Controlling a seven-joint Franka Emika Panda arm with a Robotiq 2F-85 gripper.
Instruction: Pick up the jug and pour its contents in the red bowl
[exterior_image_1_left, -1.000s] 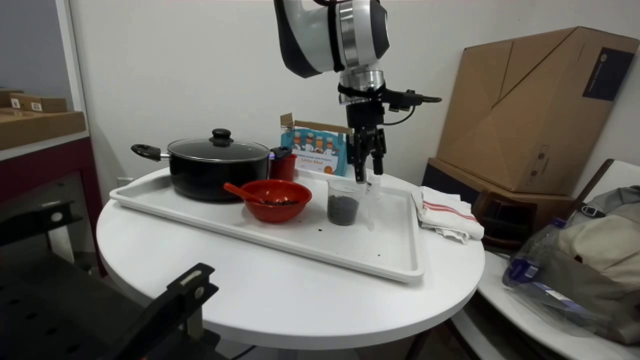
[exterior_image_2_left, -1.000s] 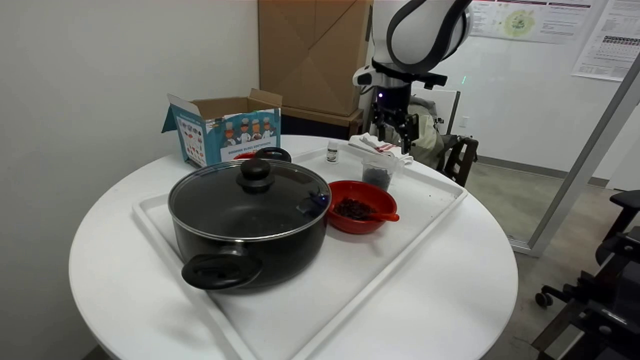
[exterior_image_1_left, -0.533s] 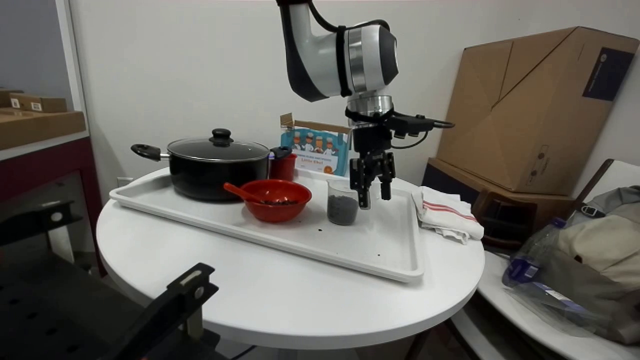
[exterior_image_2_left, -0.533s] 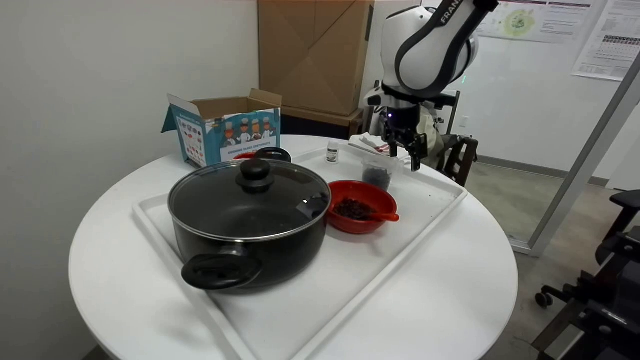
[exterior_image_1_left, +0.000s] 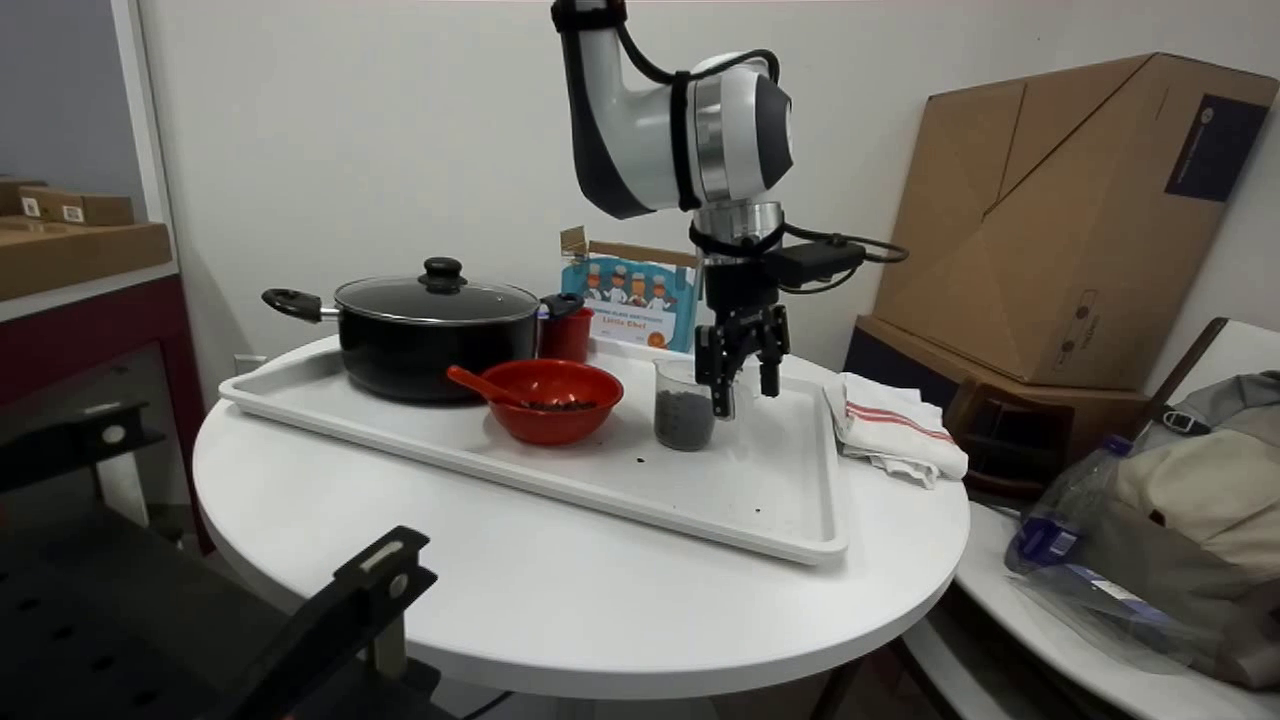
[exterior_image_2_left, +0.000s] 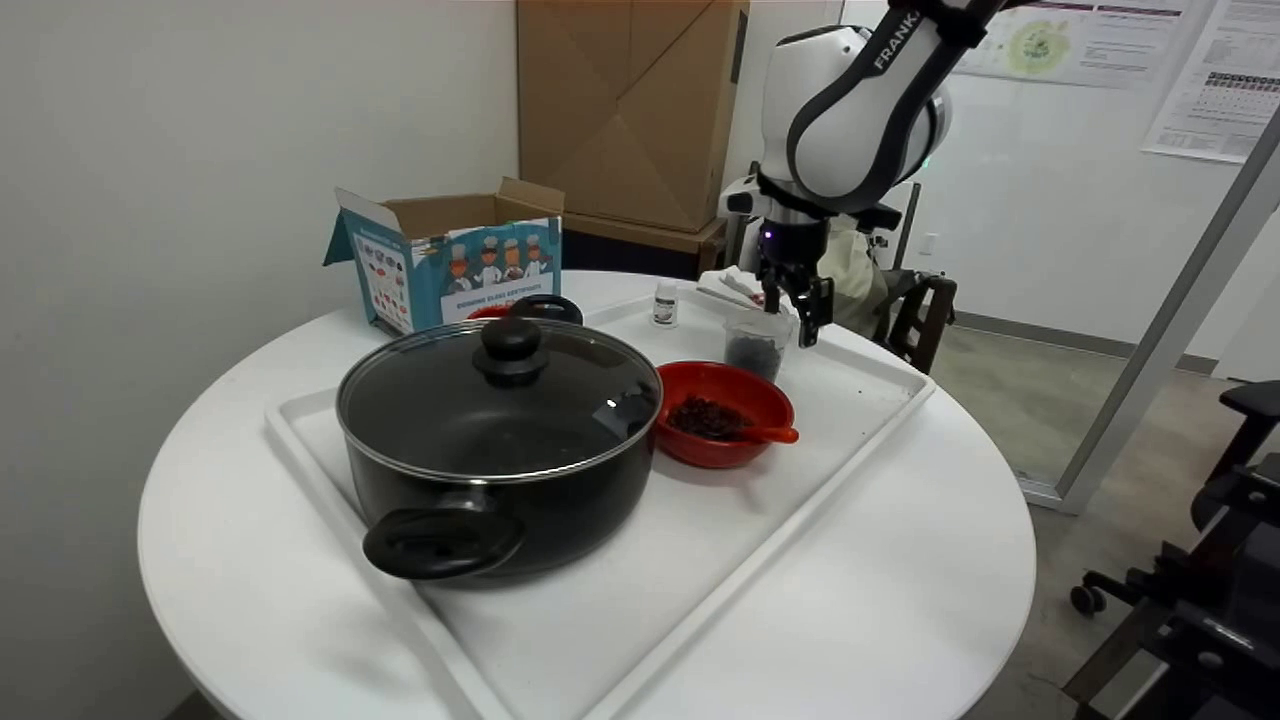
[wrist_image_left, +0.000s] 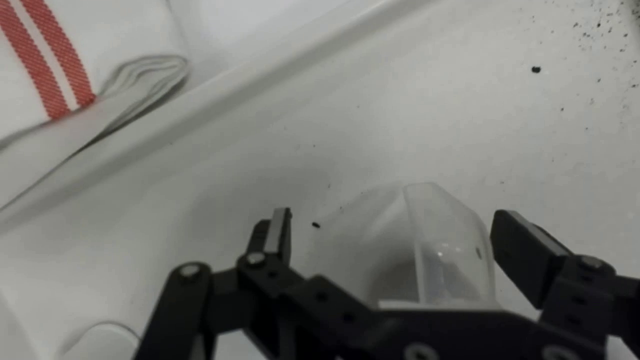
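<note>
While the pickup seemingly awaits its grasp, a hand (exterior_image_1_left: 746, 398) spread wide flanks the jug's (exterior_image_1_left: 685, 412) handle (wrist_image_left: 452, 250), needing a squeeze next

A lidded black pot (exterior_image_1_left: 438, 352) stands on a white tray (exterior_image_1_left: 720, 490).

In an exterior view, the jug (exterior_image_1_left: 684, 415), a cylindrical container (clear near the rim, dark grey below), stood upright just right of frame centre. The red bowl (exterior_image_1_left: 550, 426), round, shallow and partly filled, sat upright left of centre, apart from the jug.
</note>
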